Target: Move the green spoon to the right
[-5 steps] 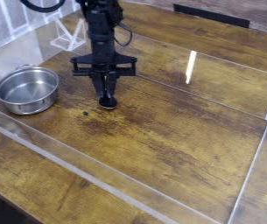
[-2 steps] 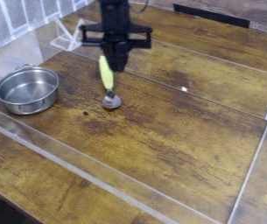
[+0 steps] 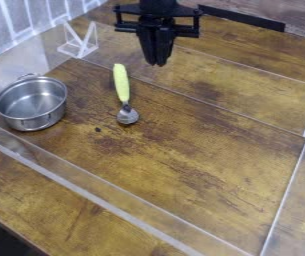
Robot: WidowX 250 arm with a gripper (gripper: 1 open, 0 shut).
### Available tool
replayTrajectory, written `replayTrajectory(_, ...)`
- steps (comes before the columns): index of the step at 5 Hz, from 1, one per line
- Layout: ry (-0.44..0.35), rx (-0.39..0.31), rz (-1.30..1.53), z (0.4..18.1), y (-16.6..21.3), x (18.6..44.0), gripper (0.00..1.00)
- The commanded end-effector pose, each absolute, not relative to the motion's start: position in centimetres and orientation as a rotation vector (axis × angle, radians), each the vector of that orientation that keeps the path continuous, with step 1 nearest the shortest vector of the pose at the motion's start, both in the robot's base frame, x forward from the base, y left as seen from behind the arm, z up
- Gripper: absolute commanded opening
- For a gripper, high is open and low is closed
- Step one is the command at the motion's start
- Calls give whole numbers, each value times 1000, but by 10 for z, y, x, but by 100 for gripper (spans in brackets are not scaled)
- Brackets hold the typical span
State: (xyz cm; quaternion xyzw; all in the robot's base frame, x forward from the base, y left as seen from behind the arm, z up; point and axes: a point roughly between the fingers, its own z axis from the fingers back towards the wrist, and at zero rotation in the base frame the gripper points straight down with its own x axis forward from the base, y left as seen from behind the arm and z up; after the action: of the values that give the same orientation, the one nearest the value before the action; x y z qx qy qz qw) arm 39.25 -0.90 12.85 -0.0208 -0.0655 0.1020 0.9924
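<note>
A dark, streaked wooden table (image 3: 182,170) fills the view, fenced by low clear plastic walls (image 3: 61,175) that run along its near side and right edge; white tiles show at the upper left. A round steel pot (image 3: 31,102) stands at the left, well apart from everything else.

The green spoon (image 3: 120,90) lies flat on the wood to the right of the pot, its yellow-green handle pointing away from the camera and its small grey bowl toward the camera. Nothing touches it.

The gripper (image 3: 156,58) hangs above and behind the spoon, pointing down at the table, up and to the right of the handle's far end. A second ago it was low over the table at the spot where the spoon's bowl now rests, the spoon hidden beneath it. Shortly after, it had risen and the handle showed just below its fingertips. Now it is higher again and further right, with clear wood between it and the spoon, so the spoon is let go. The fingers look close together with perhaps a slight gap, though at this size and blur I cannot tell whether they stand parted or closed
</note>
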Motion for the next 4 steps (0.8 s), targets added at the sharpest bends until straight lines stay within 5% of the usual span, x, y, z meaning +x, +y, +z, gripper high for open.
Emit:
replayTrajectory(1,-196,-23,209,140,-11,398,100)
replayTrajectory(4,-185,48,408,115,27,397,100)
